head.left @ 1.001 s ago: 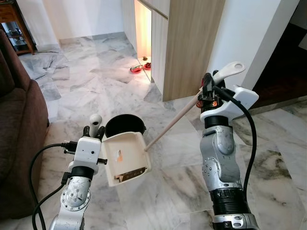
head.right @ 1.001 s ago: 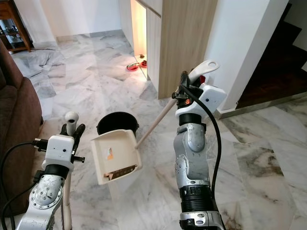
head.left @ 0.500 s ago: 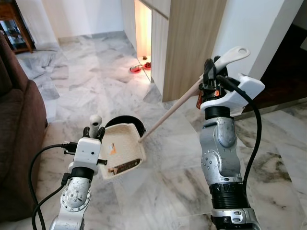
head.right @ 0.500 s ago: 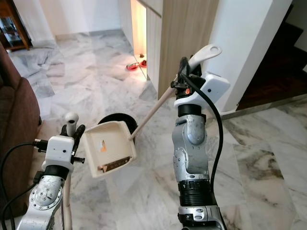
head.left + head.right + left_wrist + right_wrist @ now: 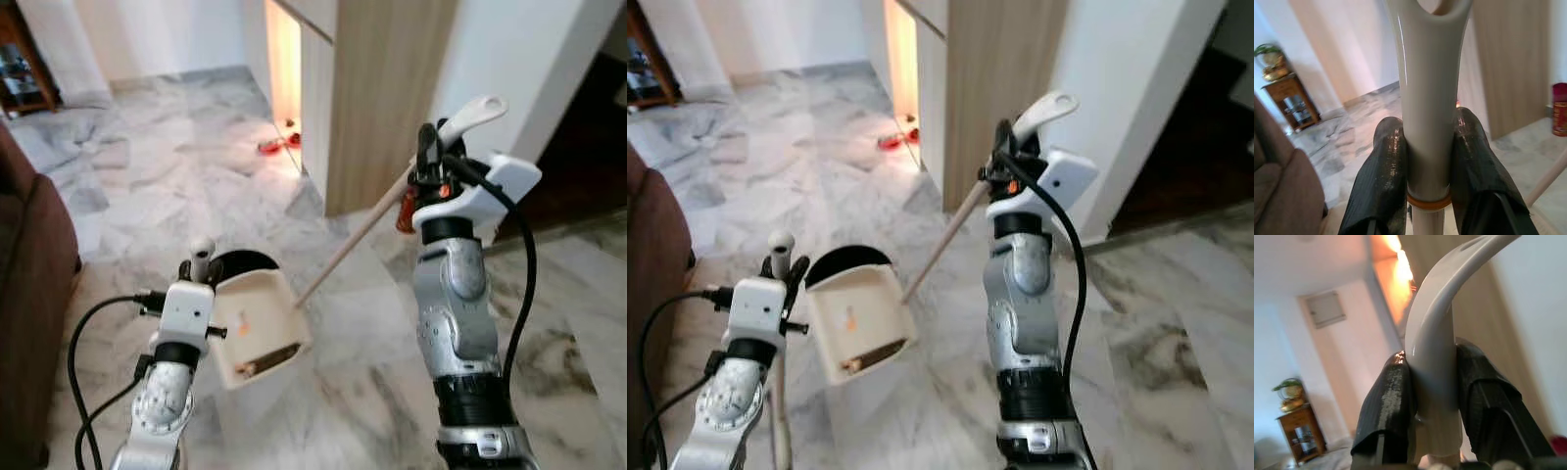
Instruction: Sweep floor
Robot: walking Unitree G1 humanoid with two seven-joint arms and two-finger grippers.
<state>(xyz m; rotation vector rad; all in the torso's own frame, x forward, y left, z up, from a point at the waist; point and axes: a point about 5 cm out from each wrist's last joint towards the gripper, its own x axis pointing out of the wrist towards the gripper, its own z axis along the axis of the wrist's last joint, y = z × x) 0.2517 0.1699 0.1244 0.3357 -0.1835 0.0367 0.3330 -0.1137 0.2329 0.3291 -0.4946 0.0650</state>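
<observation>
My right gripper (image 5: 427, 162) is shut on the white curved handle (image 5: 1433, 357) of a long wooden pole (image 5: 351, 242). The pole slants down to a cream dustpan (image 5: 257, 331) with some dark debris in its lower lip. The dustpan hangs tilted just in front of a black bin (image 5: 235, 262) on the marble floor. My left gripper (image 5: 201, 268) is shut on the white top of a broom handle (image 5: 1426, 107) with an orange ring, held upright beside the dustpan. The broom's head is hidden below.
A brown sofa (image 5: 29, 284) stands close on the left. A wooden cabinet panel (image 5: 377, 88) and a white wall rise ahead on the right, with red bowls (image 5: 275, 145) at the lit gap. A dark doorway (image 5: 588, 127) is at far right. Open marble floor lies ahead left.
The dustpan swung up and left over the bin half a second ago, then came back down and right. The camera has shifted a little; both grips are unchanged.
</observation>
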